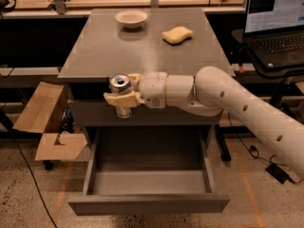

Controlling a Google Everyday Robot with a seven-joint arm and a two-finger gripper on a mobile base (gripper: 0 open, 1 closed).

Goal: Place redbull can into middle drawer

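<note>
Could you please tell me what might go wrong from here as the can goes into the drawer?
The gripper holds the can upright, well above the floor of the open drawer; released here, it would probably fall, tip and roll. It also hangs close to the closed front above, so lowering it could knock it askew.

My gripper (121, 93) squeezes the can (119, 82) and holds it upright in the air just in front of the table (142, 51), above the back left part of the open drawer (147, 204), and a bowl (131, 18) and a yellow sponge (177, 34) sit far back on top.
</note>
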